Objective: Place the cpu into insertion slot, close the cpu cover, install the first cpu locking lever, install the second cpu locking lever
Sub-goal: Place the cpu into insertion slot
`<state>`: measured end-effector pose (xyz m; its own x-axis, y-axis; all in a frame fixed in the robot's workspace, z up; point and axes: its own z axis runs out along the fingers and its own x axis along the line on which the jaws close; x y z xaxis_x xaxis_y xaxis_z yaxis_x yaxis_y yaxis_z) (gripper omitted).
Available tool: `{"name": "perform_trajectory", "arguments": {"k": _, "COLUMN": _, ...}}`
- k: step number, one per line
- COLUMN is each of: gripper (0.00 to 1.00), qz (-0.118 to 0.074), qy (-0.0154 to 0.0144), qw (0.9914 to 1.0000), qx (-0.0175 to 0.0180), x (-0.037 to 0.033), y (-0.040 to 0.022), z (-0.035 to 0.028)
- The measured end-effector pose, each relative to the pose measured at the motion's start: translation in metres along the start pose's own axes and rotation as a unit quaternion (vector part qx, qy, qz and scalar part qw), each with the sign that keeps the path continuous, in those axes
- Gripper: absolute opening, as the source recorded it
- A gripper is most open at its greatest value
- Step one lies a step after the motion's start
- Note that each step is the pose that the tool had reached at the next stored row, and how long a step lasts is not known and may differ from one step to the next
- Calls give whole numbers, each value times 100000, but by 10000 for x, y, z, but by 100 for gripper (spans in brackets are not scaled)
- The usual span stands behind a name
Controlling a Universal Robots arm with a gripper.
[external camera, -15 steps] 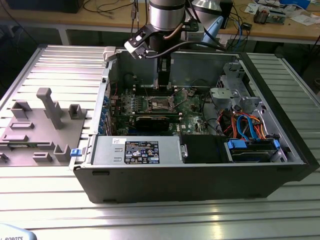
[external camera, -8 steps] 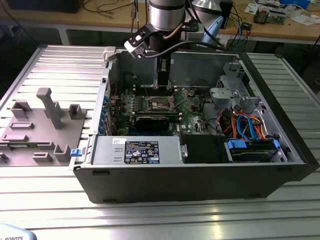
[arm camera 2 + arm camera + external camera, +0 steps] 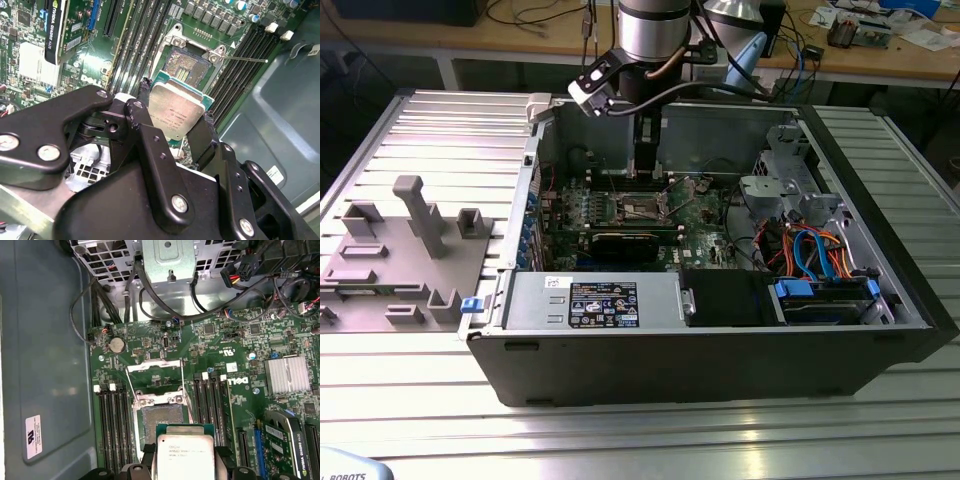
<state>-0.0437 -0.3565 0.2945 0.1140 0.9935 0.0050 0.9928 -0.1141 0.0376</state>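
Note:
My gripper (image 3: 176,107) is shut on the cpu (image 3: 175,114), a flat square chip with a silvery top, one black finger on each of two opposite edges. In both wrist views the cpu (image 3: 186,454) hangs just above the green board, beside the insertion slot (image 3: 160,421) and partly over its near rim. The slot's dark centre (image 3: 185,65) lies bare. The cpu cover (image 3: 154,374), a thin metal frame, is swung back off the slot. A thin lever rod (image 3: 245,60) sticks out sideways. In the exterior view the gripper (image 3: 645,168) reaches down into the open computer case over the slot (image 3: 638,207).
Long memory slots (image 3: 112,425) flank the slot on both sides. A black expansion card (image 3: 625,240) lies close by. Cables and a drive cage (image 3: 820,250) fill the case's exterior-view right; the power supply (image 3: 590,300) sits in front. A grey fixture tray (image 3: 400,260) stands outside the case.

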Motion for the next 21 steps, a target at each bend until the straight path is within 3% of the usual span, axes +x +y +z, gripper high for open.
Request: {"name": "perform_trajectory", "arguments": {"k": 21, "gripper": 55, "qz": 2991, "qy": -118, "qw": 99955, "qx": -13, "x": 0, "y": 0, "z": 2}}
